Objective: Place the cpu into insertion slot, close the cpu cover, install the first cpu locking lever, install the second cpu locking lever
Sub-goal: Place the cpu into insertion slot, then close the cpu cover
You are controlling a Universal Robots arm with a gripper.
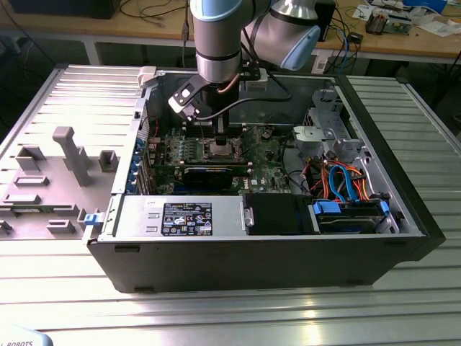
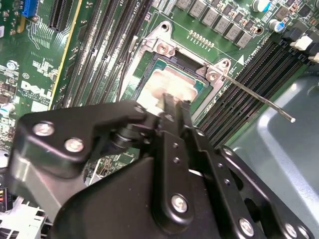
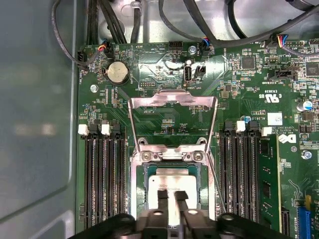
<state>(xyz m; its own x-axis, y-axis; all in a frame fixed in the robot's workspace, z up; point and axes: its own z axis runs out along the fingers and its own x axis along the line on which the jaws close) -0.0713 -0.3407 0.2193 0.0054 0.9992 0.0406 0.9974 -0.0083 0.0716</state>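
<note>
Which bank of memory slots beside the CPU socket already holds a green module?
The bank nearer the blue connector: a green module stands at its outer edge, while the other bank shows only bare black slots.

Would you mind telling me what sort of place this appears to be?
Most likely a robotics or electronics lab: an open computer case lies on a ribbed metal table, a robot arm reaches into it, and a workbench behind carries cables.
</note>
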